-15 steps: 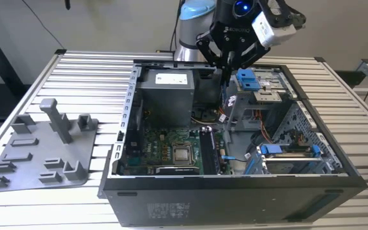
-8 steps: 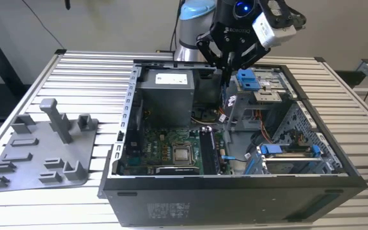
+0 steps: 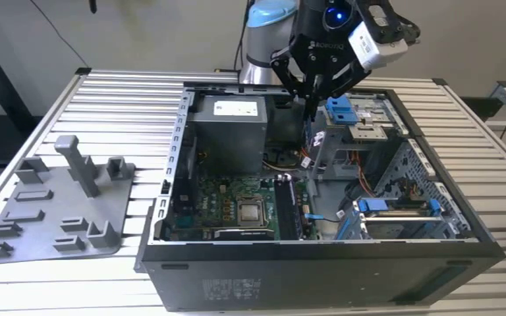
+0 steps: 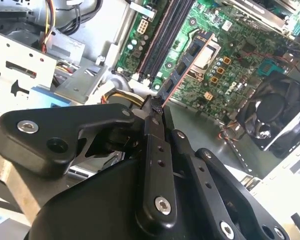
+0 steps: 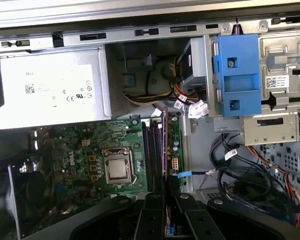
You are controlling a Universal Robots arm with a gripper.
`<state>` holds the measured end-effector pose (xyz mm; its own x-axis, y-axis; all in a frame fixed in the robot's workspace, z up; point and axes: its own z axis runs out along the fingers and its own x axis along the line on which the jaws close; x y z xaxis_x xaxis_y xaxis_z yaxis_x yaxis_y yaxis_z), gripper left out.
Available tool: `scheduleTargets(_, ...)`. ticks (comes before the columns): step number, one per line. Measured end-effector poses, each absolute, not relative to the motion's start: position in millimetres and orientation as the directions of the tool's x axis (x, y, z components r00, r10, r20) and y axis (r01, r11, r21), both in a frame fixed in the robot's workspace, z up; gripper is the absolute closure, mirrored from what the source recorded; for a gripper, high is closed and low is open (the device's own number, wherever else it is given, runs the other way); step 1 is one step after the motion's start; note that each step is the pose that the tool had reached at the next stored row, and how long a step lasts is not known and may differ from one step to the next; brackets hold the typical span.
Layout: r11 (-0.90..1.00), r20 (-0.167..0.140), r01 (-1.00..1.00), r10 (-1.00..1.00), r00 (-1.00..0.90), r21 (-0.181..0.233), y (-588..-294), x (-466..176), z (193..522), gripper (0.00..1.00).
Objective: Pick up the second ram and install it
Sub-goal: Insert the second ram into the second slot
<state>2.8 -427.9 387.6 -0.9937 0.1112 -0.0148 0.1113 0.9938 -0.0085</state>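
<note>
While the arm [image 3: 266,39] hangs over the open computer case [image 3: 323,276] in the upper centre of the exterior view, its fingers [image 4: 152,150] are pinched narrow on the second ram [image 4: 182,70], which points down toward the motherboard [image 5: 80,145]. The stick is above the long black slots [image 5: 152,145], not seated, and a grey fixture [image 3: 60,210] lies on the counter [image 3: 103,85] at the exterior view's left.

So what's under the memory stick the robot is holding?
Below the second ram, pinched in the gripper, lie the long black memory slots on the green motherboard. The stick's own edge hides the strip directly beneath it.
</note>
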Motion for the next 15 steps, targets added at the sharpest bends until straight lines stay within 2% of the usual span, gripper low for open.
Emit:
scheduleTargets(5, 0.995, -0.004, 0.103, 0.103, -0.995, -0.012, -427.9, 3.3, 385.4, 0.86)
scheduleTargets(15, 0.995, -0.004, 0.095, 0.095, -0.996, -0.012, -429.0, 4.9, 378.8, 0.86)
